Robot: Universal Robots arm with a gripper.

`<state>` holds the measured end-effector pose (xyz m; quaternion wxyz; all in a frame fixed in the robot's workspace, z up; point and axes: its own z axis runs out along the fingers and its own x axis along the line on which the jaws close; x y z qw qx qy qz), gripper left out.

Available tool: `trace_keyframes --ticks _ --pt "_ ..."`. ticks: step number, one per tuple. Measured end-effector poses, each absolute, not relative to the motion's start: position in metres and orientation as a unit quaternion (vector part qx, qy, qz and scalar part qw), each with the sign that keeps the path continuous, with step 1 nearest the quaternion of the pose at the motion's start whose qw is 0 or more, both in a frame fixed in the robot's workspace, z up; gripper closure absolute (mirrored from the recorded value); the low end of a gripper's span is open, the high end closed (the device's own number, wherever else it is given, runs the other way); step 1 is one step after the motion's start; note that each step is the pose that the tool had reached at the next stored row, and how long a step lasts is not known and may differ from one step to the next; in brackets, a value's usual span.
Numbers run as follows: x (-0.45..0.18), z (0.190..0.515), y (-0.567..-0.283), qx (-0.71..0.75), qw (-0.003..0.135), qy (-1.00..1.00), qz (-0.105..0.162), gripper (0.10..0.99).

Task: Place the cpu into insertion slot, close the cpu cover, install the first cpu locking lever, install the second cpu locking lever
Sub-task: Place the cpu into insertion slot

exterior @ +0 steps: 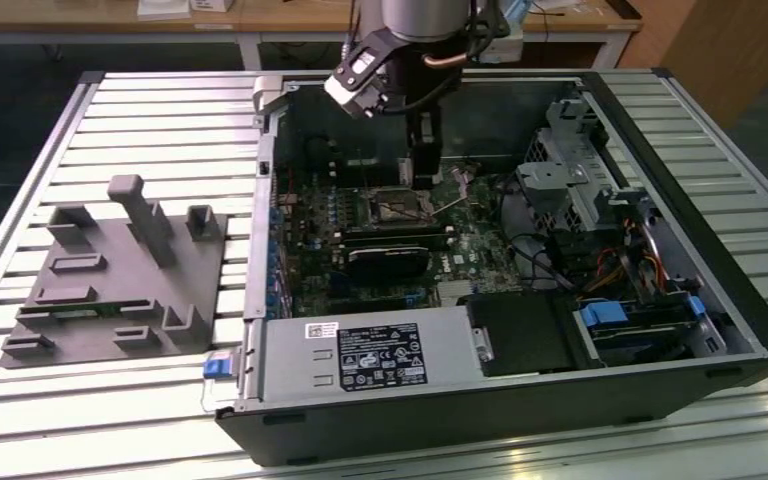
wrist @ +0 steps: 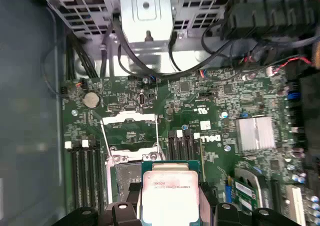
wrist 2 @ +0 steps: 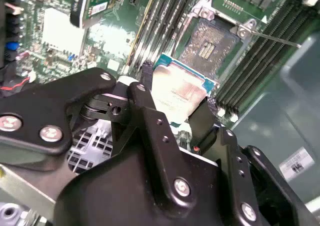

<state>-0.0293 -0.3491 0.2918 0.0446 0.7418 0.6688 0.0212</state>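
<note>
Your gripper hangs inside the open computer case, its fingers clamped on the cpu — one on each edge, the silver face turned to both wrist cameras. In the exterior view the insertion slot lies at about 8 o'clock from the fingertips, near them, its dark centre bare. The cpu cover stands swung open on the slot's right side — a thin locking lever juts free. A grey fixture sits at 9 o'clock of the case

One cpu, one insertion slot, one computer case
</note>
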Motion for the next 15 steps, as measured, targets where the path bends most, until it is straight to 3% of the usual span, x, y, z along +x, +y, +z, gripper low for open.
trace_keyframes --ticks 15 --pt "-0.029 0.36 -0.349 0.742 0.044 0.669 0.022 0.545"
